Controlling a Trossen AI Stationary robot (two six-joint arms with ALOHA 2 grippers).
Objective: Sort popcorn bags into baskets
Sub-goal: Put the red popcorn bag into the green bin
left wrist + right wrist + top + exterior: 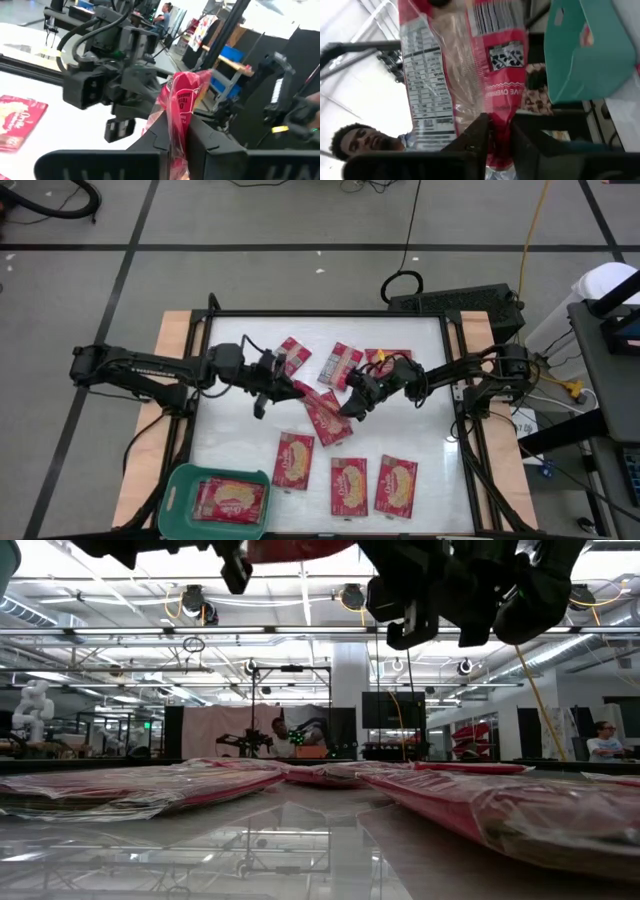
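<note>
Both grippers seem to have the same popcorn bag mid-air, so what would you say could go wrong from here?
Both the left gripper and the right gripper pinch one popcorn bag; pulling apart could tear it. If either lets go badly, it may drop onto the bags below, far from the basket.

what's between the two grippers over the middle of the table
A single popcorn bag spans the gap, the left gripper shut on one end and the right gripper at the other; the high view shows it.

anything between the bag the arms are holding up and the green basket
Nothing visible blocks it. The held popcorn bag hangs mid-table between the left gripper and right gripper; the table toward the basket has a bag lying flat on it. At least two packets already lie inside.
</note>
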